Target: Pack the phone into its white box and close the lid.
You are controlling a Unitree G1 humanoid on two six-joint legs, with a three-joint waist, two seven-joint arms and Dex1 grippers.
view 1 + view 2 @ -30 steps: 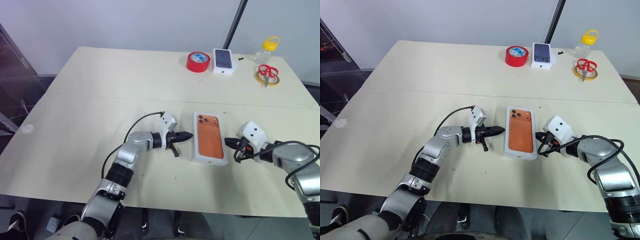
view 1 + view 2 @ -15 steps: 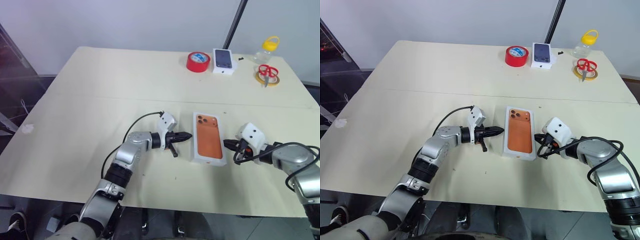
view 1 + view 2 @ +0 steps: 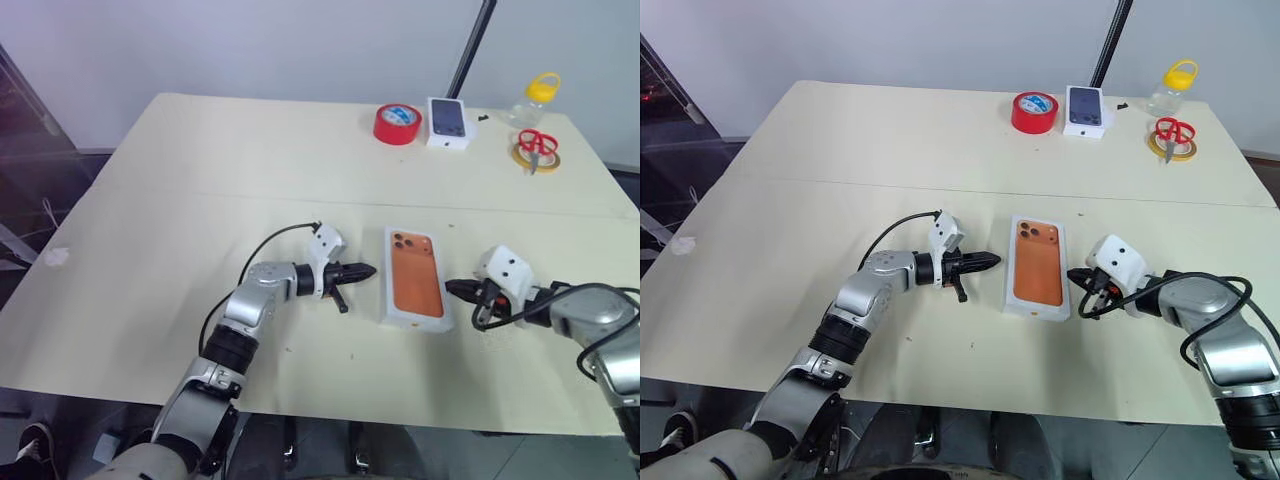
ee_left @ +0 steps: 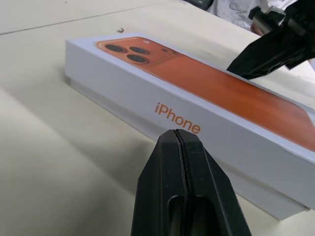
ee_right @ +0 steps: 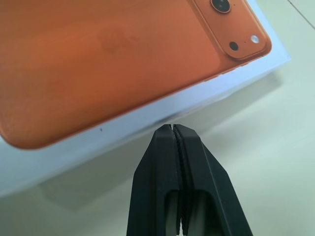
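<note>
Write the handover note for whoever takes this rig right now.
Left gripper: shut, empty, pointing at the box's left side with a small gap.
Right gripper: shut, empty, tip close to the box's right side; contact cannot be told.
Box: flat on the table between the grippers, orange face up. Its lid is on but not fully down.
Done: the lid is on, though closing is not finished; the orange face is lid print.
Left: probably open both grippers, move in on the box from either side and get the lid fully down.

"iPhone" in orange on the white box (image 4: 206,129) side wall (tape roll print perhaps lettering, unreadable)
</note>
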